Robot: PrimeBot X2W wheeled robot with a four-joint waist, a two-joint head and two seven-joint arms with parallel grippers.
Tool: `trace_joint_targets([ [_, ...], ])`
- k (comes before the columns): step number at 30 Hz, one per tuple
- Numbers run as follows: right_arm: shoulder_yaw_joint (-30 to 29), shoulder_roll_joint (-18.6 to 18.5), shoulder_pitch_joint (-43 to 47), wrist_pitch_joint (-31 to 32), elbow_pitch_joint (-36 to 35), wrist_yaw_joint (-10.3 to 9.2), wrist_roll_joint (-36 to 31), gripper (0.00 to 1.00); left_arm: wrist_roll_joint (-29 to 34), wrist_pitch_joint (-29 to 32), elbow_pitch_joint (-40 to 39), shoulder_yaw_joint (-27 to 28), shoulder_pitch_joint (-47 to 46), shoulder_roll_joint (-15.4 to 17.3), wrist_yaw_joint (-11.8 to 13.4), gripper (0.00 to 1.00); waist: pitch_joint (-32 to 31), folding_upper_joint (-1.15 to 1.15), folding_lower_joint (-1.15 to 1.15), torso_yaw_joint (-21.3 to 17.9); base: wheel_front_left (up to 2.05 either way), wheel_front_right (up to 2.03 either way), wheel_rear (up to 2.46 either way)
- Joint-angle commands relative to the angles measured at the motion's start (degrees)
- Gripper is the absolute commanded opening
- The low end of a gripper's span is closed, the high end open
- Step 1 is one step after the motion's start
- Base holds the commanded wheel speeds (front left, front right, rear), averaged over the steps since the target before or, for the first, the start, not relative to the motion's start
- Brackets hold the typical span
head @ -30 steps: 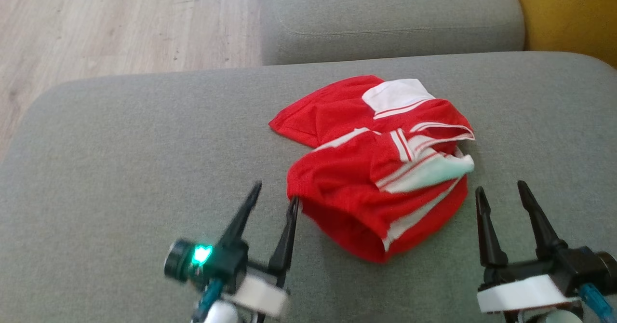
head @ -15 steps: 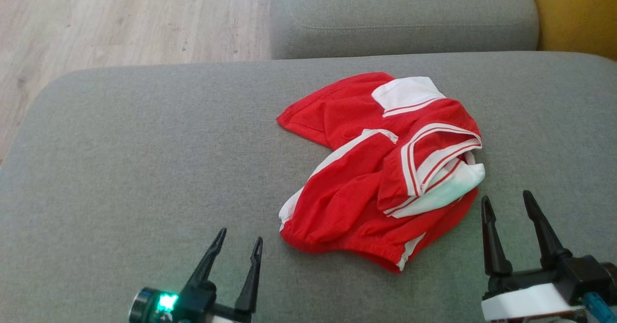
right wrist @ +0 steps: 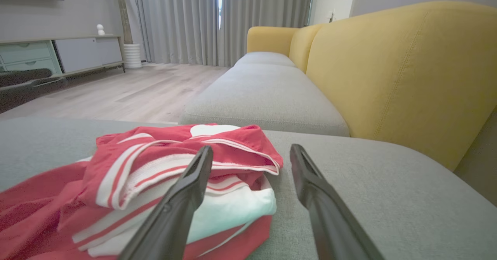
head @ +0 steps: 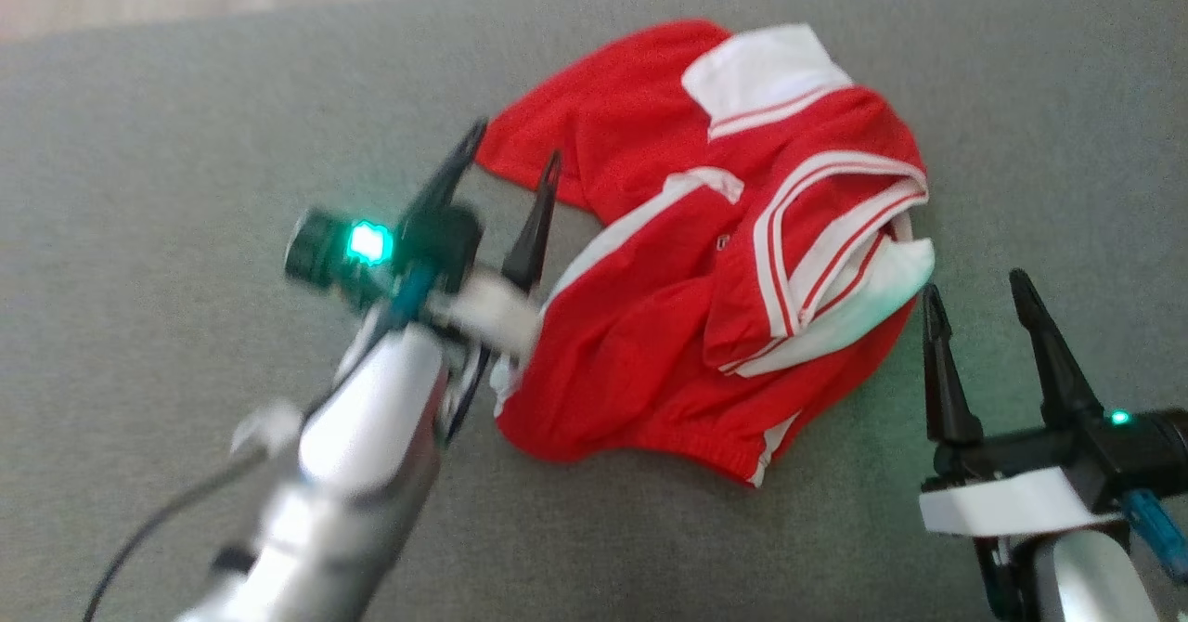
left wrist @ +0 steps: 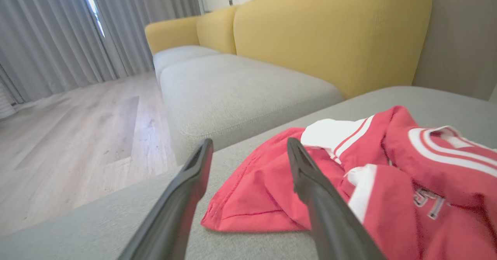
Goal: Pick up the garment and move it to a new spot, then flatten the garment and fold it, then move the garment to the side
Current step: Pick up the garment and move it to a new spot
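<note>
The left gripper [head: 516, 141] and right gripper [head: 974, 285] stood wide, empty. The crumpled garment [head: 705, 260] lay between them, one corner just ahead of the left fingers [left wrist: 310, 190]; pinching that corner deeply seemed wise.

Beneath the jaws of the right gripper [right wrist: 251, 147] spreads a grey seat cushion [right wrist: 369, 182]; straight ahead of them lies a second grey cushion [right wrist: 268, 97], with a yellow backrest [right wrist: 388, 66] to their right. Left of the jaws, pale wooden floor [right wrist: 147, 93] runs to grey curtains [right wrist: 182, 19] with daylight in their gap, and a low cabinet [right wrist: 58, 54] stands against a grey wall [right wrist: 85, 7]
</note>
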Motion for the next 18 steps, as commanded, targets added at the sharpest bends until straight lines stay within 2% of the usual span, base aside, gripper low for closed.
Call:
trace_joint_targets([
  [1, 1.9, -0.3, -2.5, -0.3, -2.0, 0.37, -0.6, 1.00, 0.1, 1.8, 2.5, 1.1, -6.2, 0.0, -0.3, 1.00, 6.4, 0.00, -0.02, -2.4, 0.00, 0.00, 0.00],
  [5, 3.1, -0.3, -4.7, -0.3, -2.4, 0.37, -0.8, 1.00, -1.4, 6.4, 11.8, -1.0, -15.8, -0.9, -2.2, 1.00, 10.3, 0.00, -0.02, -3.7, 0.00, 0.00, 0.00],
  [8, 3.5, -0.3, -5.6, -0.3, -2.3, 0.37, -0.7, 1.00, -2.2, 9.1, 16.1, -2.3, -19.1, -1.0, -2.9, 1.00, 11.4, 0.00, -0.02, -4.4, 0.00, 0.00, 0.00],
  [12, 4.9, -0.3, -6.6, -0.3, -1.6, 0.37, -0.3, 1.00, -6.2, 13.7, 21.8, -5.6, -22.1, -1.1, -4.7, 1.00, 11.9, 0.00, -0.02, -6.3, 0.00, 0.00, 0.00],
  [16, 5.7, -0.3, -7.2, -0.3, -1.0, 0.37, 0.5, 1.00, -9.7, 15.2, 24.7, -8.3, -22.9, -1.1, -6.1, 1.00, 11.4, 0.00, -0.02, -8.1, 0.00, 0.00, 0.00],
  [17, 5.8, -0.3, -7.2, -0.3, -0.9, 0.37, 0.6, 1.00, -10.5, 15.2, 25.2, -9.0, -23.0, -1.1, -6.4, 0.43, 11.2, 0.00, -0.02, -8.4, 0.00, 0.00, 0.00],
  [18, 5.9, -0.3, -7.2, -0.3, -0.7, 0.37, 0.8, 1.00, -11.2, 15.0, 25.5, -9.7, -23.1, -1.1, -6.7, 0.00, 10.9, 0.00, -0.02, -8.6, 0.00, 0.00, 0.00],
])
